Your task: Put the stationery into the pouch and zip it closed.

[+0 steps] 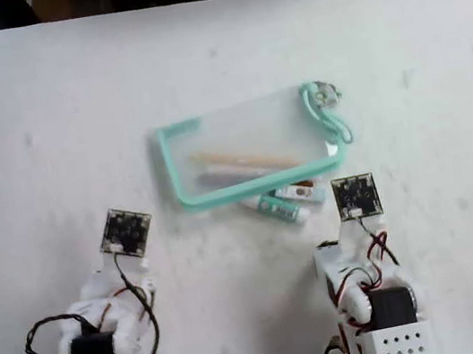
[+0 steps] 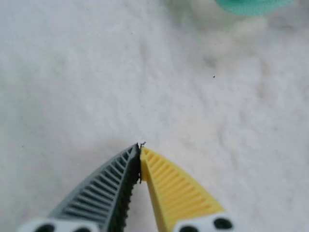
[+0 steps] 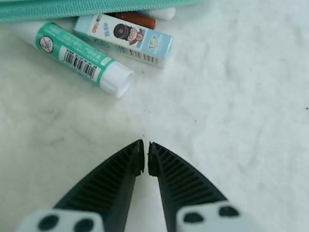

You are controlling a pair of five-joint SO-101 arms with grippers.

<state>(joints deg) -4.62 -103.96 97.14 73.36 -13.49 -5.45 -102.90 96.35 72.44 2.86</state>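
- The table [image 1: 42, 100] is white with a faintly mottled, matte top. It runs across almost the whole high view, and the arms cast soft shadows on it.
- Beyond the table's far edge lies a dark strip of room, with a paler patch of floor at the right corner.
- The pouch [image 1: 250, 147] lies flat near the middle of the table. It is translucent with a teal border, and a teal zipper loop [image 1: 327, 112] sits at its right end.
- Through its wall show an orange pencil [image 1: 243, 159] and a darker pen [image 1: 227, 177], lying lengthwise.
- Just outside the pouch's near edge, a green-and-white glue stick [image 3: 79, 58] and a pale blue eraser box [image 3: 124, 38] lie on the bare table, touching each other.
- A brown-and-white pen-like thing [image 3: 145, 18] lies between the box and the pouch border.
- The left gripper [image 2: 140, 150], with one grey and one yellow finger, is clenched on nothing over bare table. A teal corner of the pouch lies well beyond it.
- The right gripper [image 3: 146, 150], black, is pinched together and empty, near the glue stick but apart from it.
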